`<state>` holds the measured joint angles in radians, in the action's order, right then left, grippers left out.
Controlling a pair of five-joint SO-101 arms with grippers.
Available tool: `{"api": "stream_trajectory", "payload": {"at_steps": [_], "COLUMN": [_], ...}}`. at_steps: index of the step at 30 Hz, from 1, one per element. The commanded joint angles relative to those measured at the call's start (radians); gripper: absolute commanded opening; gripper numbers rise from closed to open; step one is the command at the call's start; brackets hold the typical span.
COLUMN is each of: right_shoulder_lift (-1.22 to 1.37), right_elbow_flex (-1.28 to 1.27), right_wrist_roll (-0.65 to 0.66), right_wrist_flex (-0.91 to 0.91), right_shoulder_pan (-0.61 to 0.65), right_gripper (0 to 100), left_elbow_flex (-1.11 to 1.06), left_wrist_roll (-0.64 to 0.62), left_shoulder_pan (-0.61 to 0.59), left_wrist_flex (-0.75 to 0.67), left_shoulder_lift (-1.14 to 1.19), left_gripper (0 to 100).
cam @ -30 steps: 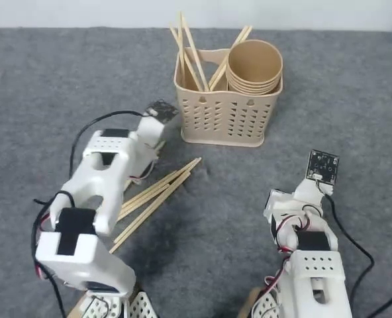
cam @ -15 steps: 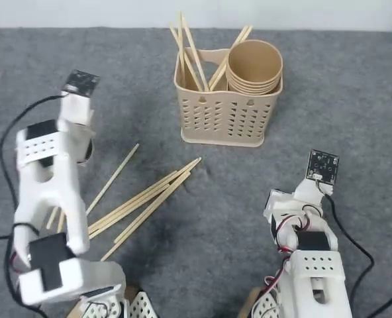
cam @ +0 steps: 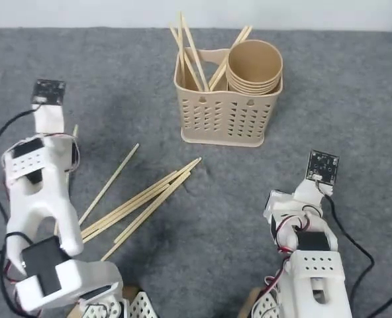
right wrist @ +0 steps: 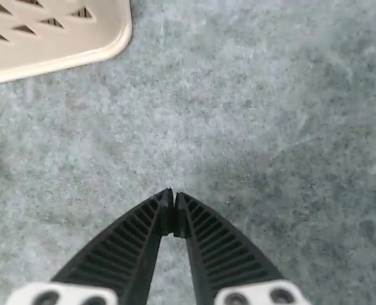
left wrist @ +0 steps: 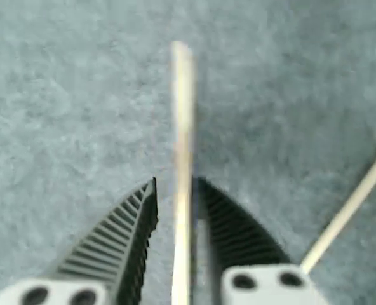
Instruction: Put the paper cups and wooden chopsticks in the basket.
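At the left side of the grey worktop (cam: 355, 132) stands the left arm (cam: 40, 179). Its left gripper (left wrist: 175, 185) has the fingers spread on either side of one wooden chopstick (left wrist: 181, 114). The stick runs straight between the two fingers and goes out beyond their tips, on the worktop. Just to the right of this arm, the loose chopsticks (cam: 143, 195) lie in a slanted bundle on the worktop, one of them a little apart on the left. Further right and toward the back is the basket (cam: 222, 119), with the paper cups (cam: 253, 66) stacked in its right part and several chopsticks leaning in its left part. At the right, the right gripper (right wrist: 171, 203) has its fingers pressed together with nothing between them, close to one corner of the basket. Compared with half a second ago, the left arm has swung further to the left, away from the basket. The bundle, the basket and the right arm (cam: 308, 245) are where they were.
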<state>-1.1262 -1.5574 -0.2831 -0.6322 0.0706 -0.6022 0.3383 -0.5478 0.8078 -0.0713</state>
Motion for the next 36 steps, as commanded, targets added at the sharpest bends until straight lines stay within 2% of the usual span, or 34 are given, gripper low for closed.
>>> {"api": "stream_trajectory", "payload": {"at_steps": [1, 8, 12, 14, 22, 36], "right_shoulder_lift": [-0.021, -0.019, -0.019, -0.018, -0.018, -0.019], "right_elbow_flex": [0.008, 0.008, 0.008, 0.008, 0.008, 0.008], "right_wrist_roll": [0.02, 0.02, 0.02, 0.02, 0.018, 0.018], "right_wrist_flex": [0.016, 0.016, 0.016, 0.016, 0.016, 0.016], "right_shoulder_pan": [-0.005, -0.005, -0.005, -0.005, -0.005, -0.005], "right_gripper": [0.9, 0.9, 0.9, 0.9, 0.9, 0.9], "left_elbow_flex": [0.004, 0.007, 0.007, 0.028, 0.383, 0.932], "left_wrist_roll": [-0.018, -0.018, -0.02, -0.028, -0.115, -0.109], "left_shoulder_pan": [-0.029, -0.081, -0.069, -0.04, 0.003, 0.026], "left_wrist_flex": [-0.035, -0.176, -0.261, -0.259, -0.021, 0.339], "left_shoulder_lift": [-0.058, -0.064, -0.046, -0.005, 0.288, 0.816], "left_gripper": [19, 15, 15, 15, 15, 13]}}
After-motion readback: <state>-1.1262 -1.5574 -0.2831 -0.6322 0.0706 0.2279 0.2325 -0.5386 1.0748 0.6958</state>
